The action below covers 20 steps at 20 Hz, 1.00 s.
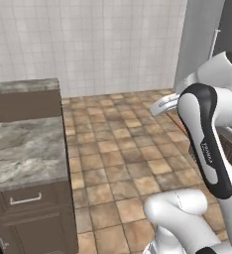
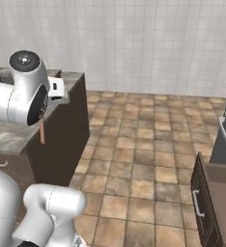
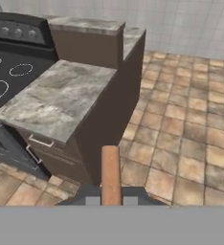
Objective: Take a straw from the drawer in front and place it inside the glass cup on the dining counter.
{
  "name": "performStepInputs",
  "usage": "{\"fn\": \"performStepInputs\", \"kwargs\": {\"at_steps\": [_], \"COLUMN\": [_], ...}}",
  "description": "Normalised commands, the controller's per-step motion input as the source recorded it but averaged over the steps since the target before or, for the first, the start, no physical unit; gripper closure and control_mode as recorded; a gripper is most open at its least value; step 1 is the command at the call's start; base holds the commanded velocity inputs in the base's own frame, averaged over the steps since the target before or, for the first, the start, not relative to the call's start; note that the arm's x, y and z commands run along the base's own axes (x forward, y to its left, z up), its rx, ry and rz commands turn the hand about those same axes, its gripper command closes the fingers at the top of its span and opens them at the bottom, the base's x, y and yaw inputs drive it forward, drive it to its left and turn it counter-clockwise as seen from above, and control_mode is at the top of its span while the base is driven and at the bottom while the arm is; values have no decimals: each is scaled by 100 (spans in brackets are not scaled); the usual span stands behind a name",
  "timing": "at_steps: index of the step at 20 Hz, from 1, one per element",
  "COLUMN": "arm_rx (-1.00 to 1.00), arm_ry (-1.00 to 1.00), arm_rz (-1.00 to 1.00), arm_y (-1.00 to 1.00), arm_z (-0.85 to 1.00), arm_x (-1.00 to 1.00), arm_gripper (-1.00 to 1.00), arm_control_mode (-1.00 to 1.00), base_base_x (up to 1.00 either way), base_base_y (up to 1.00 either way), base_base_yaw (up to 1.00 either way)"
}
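While clamped in the claw (image 3: pixel 111 201), straw (image 3: pixel 110 174) (orange-tan) overhangs floor (image 3: pixel 190 143).

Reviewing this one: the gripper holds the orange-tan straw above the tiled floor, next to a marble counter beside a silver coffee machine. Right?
Not quite. Beside the marble counter stands a black stove, as the hand view shows, not a coffee machine. The rest stands: the gripper holds the straw above the tiled floor.

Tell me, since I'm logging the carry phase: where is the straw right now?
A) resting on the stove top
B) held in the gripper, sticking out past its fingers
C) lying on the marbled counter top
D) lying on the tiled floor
B: in the hand view the orange-tan straw rises from between the fingers of the gripper, above the tiled floor beside the marbled counter.
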Motion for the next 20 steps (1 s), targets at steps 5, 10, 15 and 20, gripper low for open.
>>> {"fn": "performStepInputs", "kwargs": {"at_steps": [5, 10, 15, 20], "arm_rx": [0, 0, 0, 0], "arm_ry": [0, 0, 0, 0], "arm_rz": [0, 0, 0, 0], "arm_y": [0, 0, 0, 0], "arm_z": [0, 0, 0, 0], "arm_x": [0, 0, 0, 0], "arm_gripper": [100, 100, 100, 100], "arm_control_mode": [100, 100, 100, 100], "base_base_x": [96, 99, 100, 100], "base_base_y": [4, 0, 5, 4], "base_base_yaw": [-27, -21, -15, -6]}}
